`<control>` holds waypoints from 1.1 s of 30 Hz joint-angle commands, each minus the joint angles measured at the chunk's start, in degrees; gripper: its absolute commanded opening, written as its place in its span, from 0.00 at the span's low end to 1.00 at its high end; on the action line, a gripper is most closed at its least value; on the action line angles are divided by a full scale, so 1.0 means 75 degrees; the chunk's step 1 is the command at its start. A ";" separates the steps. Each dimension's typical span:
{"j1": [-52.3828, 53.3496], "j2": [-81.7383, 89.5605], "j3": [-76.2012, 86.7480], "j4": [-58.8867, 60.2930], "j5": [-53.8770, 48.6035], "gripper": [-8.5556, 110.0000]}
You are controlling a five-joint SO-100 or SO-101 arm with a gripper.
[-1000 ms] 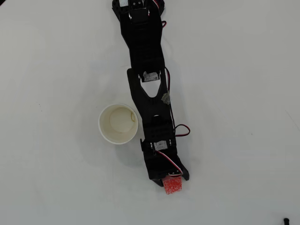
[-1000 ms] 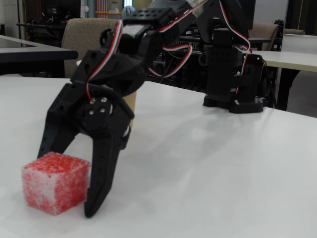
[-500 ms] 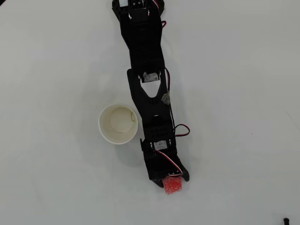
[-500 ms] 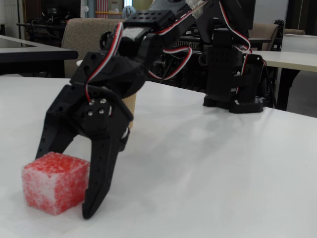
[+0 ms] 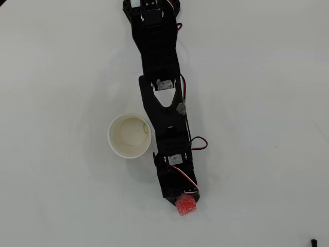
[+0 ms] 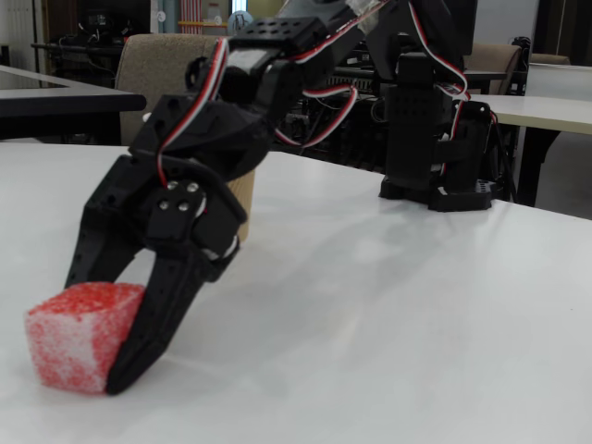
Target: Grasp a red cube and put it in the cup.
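Observation:
The red cube (image 5: 186, 206) rests on the white table at the lower middle of the overhead view, and at the lower left of the fixed view (image 6: 79, 338). My gripper (image 5: 183, 200) (image 6: 91, 333) reaches down over it, with one black finger (image 6: 153, 328) against its right side and the other against its upper left. The jaws are closed on the cube, which still touches the table. The white paper cup (image 5: 111, 135) stands upright and empty just left of my forearm. In the fixed view only a sliver of the cup (image 6: 243, 202) shows behind the arm.
The arm's base (image 5: 151, 7) (image 6: 435, 139) stands at the far edge of the table. A small black object (image 5: 313, 241) lies at the bottom right corner of the overhead view. Chairs and other tables stand beyond the table in the fixed view.

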 commanded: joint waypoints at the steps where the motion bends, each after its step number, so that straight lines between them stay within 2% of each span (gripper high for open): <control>1: 0.0176 0.0152 -0.0270 0.0047 -0.0117 0.10; 11: 0.0281 0.0680 0.0223 0.0539 -0.0012 0.09; 33: 0.0293 0.4148 0.3574 0.1699 0.0434 0.09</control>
